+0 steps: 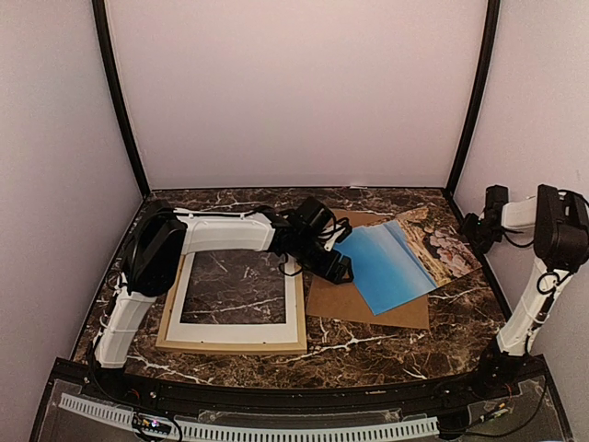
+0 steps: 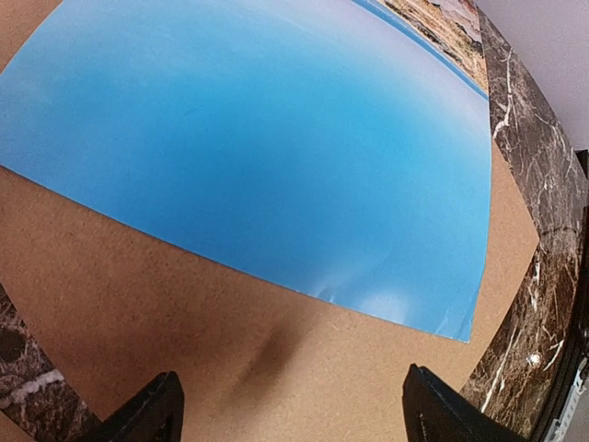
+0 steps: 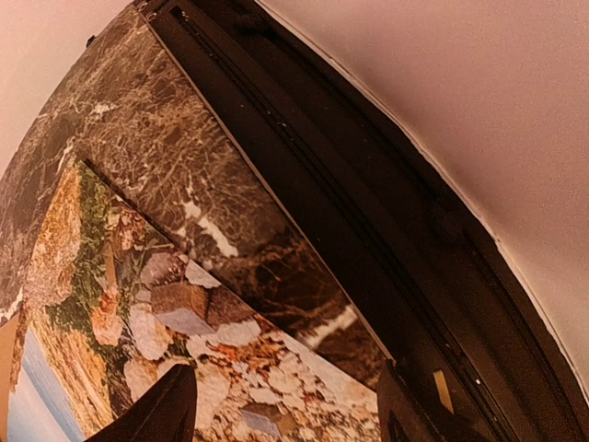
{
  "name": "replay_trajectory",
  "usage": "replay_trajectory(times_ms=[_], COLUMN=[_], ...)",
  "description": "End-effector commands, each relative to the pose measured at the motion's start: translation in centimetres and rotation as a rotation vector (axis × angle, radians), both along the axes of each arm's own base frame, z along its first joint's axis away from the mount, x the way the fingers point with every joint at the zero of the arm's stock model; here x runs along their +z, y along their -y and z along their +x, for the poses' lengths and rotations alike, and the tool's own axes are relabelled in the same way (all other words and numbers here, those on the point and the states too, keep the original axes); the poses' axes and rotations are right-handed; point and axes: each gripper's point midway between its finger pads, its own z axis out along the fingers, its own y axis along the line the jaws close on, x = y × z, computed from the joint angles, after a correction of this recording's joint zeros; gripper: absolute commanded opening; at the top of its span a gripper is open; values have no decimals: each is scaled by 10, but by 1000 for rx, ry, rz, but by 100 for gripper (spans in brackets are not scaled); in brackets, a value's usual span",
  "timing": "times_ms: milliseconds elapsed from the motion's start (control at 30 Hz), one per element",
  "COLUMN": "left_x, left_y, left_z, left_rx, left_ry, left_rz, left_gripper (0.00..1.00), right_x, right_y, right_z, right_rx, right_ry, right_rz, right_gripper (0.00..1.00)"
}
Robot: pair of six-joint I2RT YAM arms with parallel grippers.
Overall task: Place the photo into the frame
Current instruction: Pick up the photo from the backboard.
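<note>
At three o'clock from the frame, the photo rests on the backing board; left gripper and right gripper bracket its ends, jaws wide and empty, likely to lift it.

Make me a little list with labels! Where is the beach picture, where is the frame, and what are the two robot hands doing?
photo: lies mostly on the brown board, right of the frame, not in it yet
frame: flat on the table, left side, white mat inside its edges
left gripper: open, empty, above the brown board by the photo's blue edge
right gripper: open, empty, over the photo's rocky end
</note>
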Motion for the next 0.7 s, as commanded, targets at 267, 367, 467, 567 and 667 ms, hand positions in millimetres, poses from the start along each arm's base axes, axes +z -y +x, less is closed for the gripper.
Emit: replay_trajectory(times_ms=[267,367,467,567,667], left_x=[13,9,5,1,-5], left_y=[10,9,7,5,4], left_z=[1,0,0,-1,-3], left_rx=[-10,-4,14,43,63], left_ry=[4,-2,-18,-43,-70], left_rz=[-55,-47,-42,-37,-45], left_gripper=[85,85,85,85,85], right_x=[-16,-24,-30,-36,-34], right_y=[-10,-15,-22,-31,-41], right_z=[29,22,12,-6,-23], right_rx=[83,91,94,97,103], right_ry=[13,-5,-22,-35,-31], right_rz=[69,93,124,161,187], right_gripper=[67,66,65,65,64])
